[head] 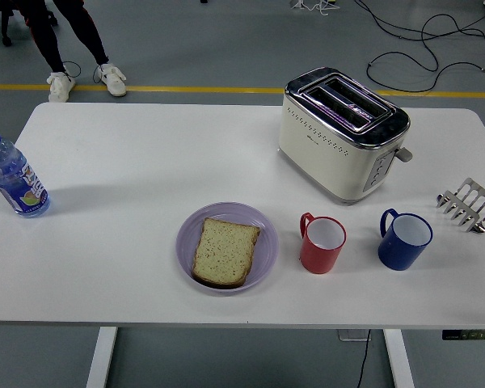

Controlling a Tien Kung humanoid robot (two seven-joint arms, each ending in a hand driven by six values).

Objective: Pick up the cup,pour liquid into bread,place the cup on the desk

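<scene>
On the white tabletop (pixel 129 178), near the front edge, a slice of bread (pixel 225 251) lies on a lilac plate (pixel 187 234). Just to its right stands a red cup (pixel 322 243), and further right a blue cup (pixel 404 239), both upright and apart. No robot hand is in the view, so I cannot tell its state. Behind the cups is a cream toaster (pixel 343 132); a metal rack (pixel 468 204) lies at right, a water bottle (pixel 11 175) at left. Beyond the table a person's legs (pixel 69 40) stand on the floor.

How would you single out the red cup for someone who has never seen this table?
Start at the cream toaster toward the table's far right. Two cups stand in front of it, near the table's front edge. The red cup is the left one, next to the purple plate of bread; the blue cup stands further right.
</scene>
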